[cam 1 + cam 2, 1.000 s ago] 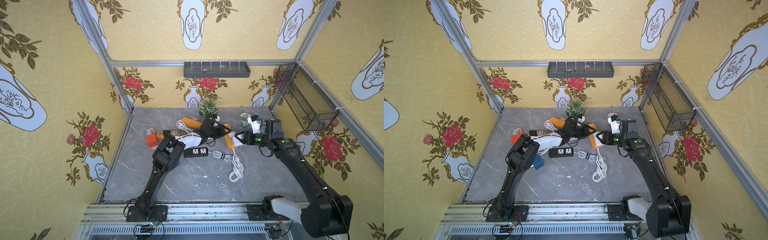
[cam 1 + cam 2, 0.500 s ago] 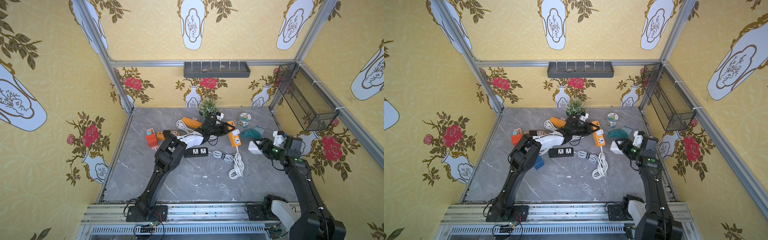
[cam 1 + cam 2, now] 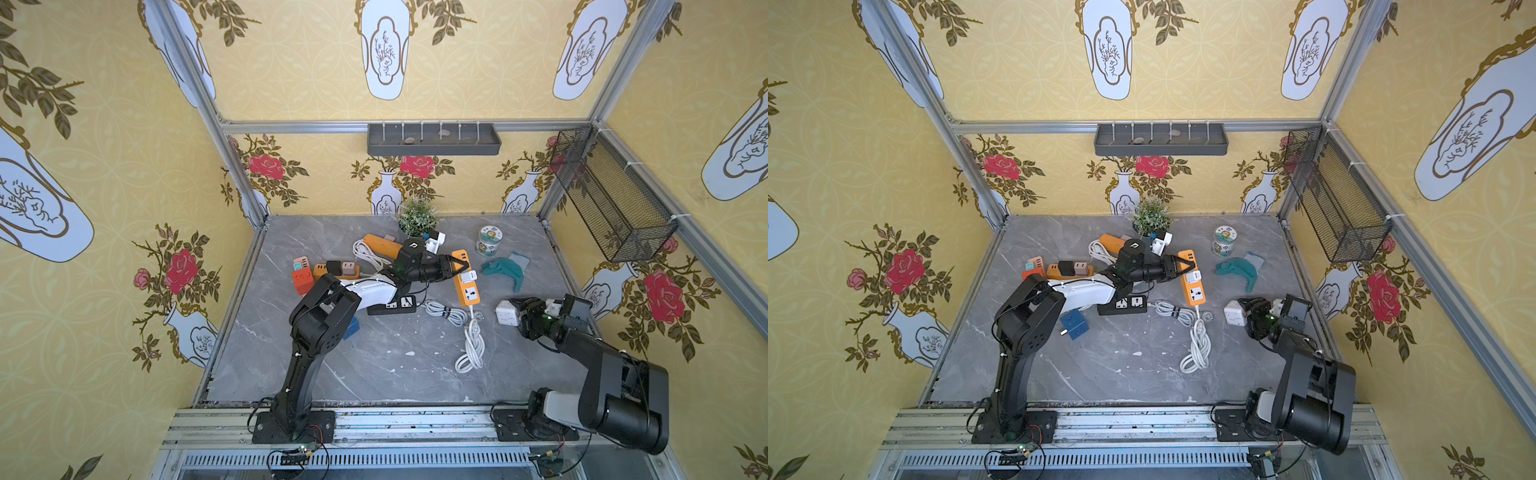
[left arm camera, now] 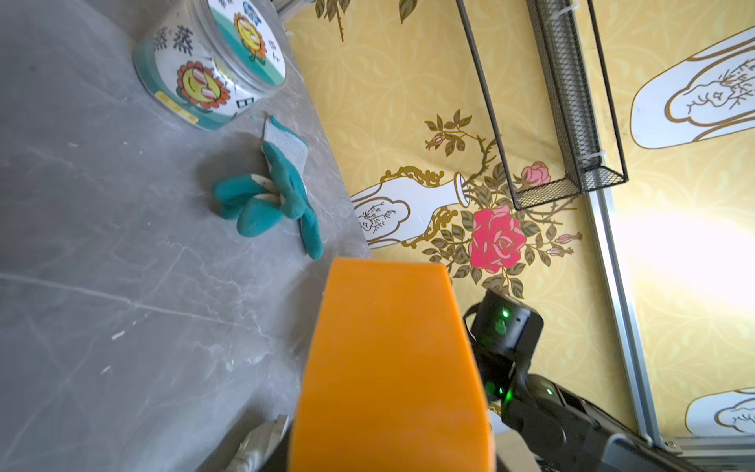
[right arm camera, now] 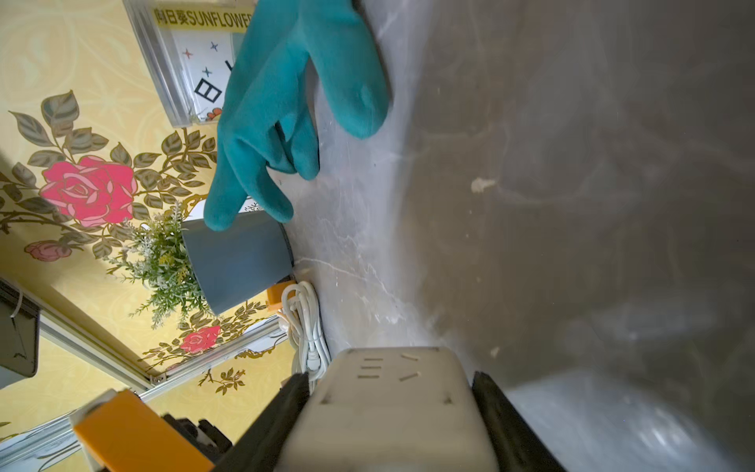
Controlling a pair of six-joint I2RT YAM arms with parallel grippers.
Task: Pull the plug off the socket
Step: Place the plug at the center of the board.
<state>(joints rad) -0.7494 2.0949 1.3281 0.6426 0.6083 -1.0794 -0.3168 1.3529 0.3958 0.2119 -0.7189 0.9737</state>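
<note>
Left pincer (image 3: 459, 266): in both top views it is clamping, jaws narrow, on the far end of the orange power strip (image 3: 468, 291).
Right pincer (image 3: 517, 314): it is gripping the white cube adapter (image 3: 504, 318) at a middling width, near the right edge of the table (image 3: 374, 365) (whether the cube is touching the marble, I cannot tell).
Adapter and strip: the cube is sitting well apart from the strip, while a small white plug (image 3: 470, 276) is sitting in one of the strip's sockets.
Left wrist view: the strip (image 4: 392, 367) is filling the foreground, with the teal glove (image 4: 269, 200) and printed jar (image 4: 212, 61) lying beyond.
Right wrist view: black fingers (image 5: 269, 425) are pressing both sides of the cube (image 5: 384, 425).
</note>
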